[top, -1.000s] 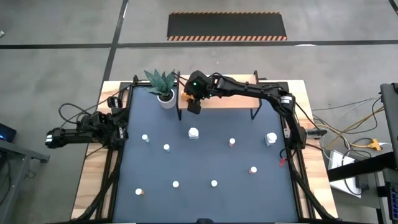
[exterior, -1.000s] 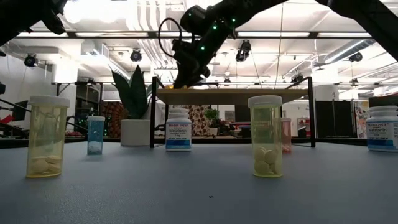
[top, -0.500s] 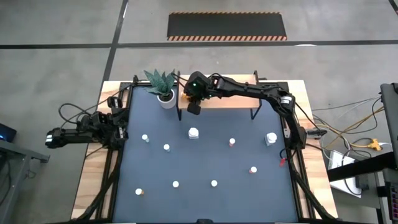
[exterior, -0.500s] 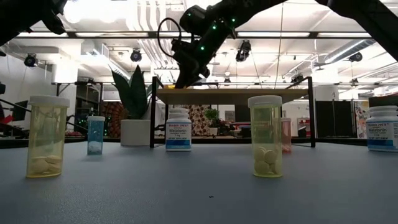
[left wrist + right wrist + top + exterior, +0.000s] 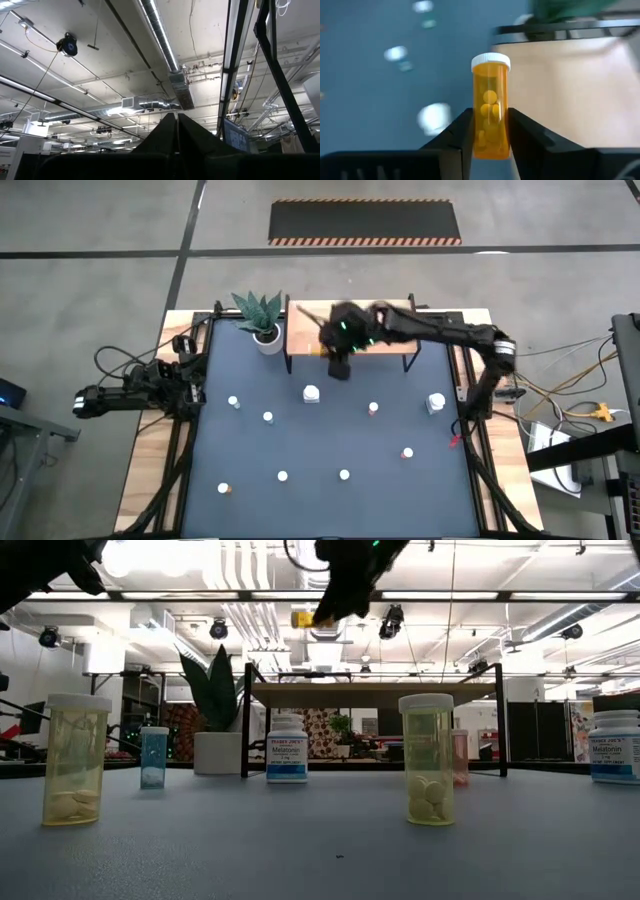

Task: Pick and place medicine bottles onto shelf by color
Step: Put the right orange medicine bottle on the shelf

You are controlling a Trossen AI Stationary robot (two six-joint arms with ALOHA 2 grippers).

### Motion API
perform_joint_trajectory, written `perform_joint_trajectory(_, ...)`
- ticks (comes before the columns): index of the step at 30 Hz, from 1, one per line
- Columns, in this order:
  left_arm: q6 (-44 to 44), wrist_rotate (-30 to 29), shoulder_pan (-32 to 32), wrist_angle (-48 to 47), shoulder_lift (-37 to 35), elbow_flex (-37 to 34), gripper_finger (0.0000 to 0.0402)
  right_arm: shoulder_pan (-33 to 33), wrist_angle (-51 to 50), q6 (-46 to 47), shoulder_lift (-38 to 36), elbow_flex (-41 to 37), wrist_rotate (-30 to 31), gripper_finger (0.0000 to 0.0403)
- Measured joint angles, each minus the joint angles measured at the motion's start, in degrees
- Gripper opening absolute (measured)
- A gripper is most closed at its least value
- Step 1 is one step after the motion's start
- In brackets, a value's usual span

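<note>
The table [image 5: 200, 480] is dark blue with a wooden edge. At its far side stands one shelf [image 5: 400, 350], a light-wood board on thin black legs. One plant [image 5: 260, 315] in a white pot stands just left of the shelf.

There are two arms. The left arm lies off the left edge of the table, and its gripper [image 5: 176, 130] points up at the ceiling with the two fingers pressed together and nothing between them. The right arm reaches from the right side across the shelf. The right gripper [image 5: 340, 365] hangs at the near edge of the shelf, about its middle. Its two fingers [image 5: 462, 132] are closed against an orange bottle [image 5: 491, 117] with a white cap and pills inside. In the low view this bottle [image 5: 303, 618] is in the air, above the level of the board.

On the table the high view shows nine bottles standing apart. Two are larger and white: one [image 5: 311, 394] near the front of the shelf at the middle, one [image 5: 436, 402] at the right. Seven are small with white caps: two at the left [image 5: 233, 402] [image 5: 267, 417], two with reddish bodies at the right [image 5: 373, 409] [image 5: 407, 452], and three in a near row [image 5: 224, 489] [image 5: 282, 476] [image 5: 344, 474].
</note>
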Motion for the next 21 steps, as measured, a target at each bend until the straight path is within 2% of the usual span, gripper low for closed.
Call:
perform_joint_trajectory(3, 0.0, 0.5, 0.0, 0.0, 0.0, 0.0, 0.0003, 4.2, 9.7, 1.6, -6.8, -12.0, 0.1, 0.0091)
perform_joint_trajectory(6, -0.4, 0.6, 0.0, -1.0, 0.0, -0.1, 0.0003, 8.1, 25.3, 3.2, -12.8, -25.8, 0.4, 0.0091)
perform_joint_trajectory(11, -4.3, 1.9, 0.0, -0.9, 3.5, 0.0, 0.0003, 12.3, 61.3, 4.0, -18.1, -47.0, 0.4, 0.0093)
perform_joint_trajectory(16, -9.4, 3.4, -0.1, 12.7, 13.9, 0.2, 0.0003, 13.0, 98.5, 3.7, -15.8, -61.9, 0.6, 0.0093)
perform_joint_trajectory(18, -10.5, 3.5, -0.1, 17.1, 19.4, 1.4, 0.0003, 13.0, 110.5, 3.6, -13.0, -65.1, 0.6, 0.0093)
perform_joint_trajectory(21, -10.6, 3.5, -0.1, 20.3, 27.8, 5.2, 0.0003, 13.0, 122.9, 2.9, -8.9, -67.6, 3.1, 0.0093)
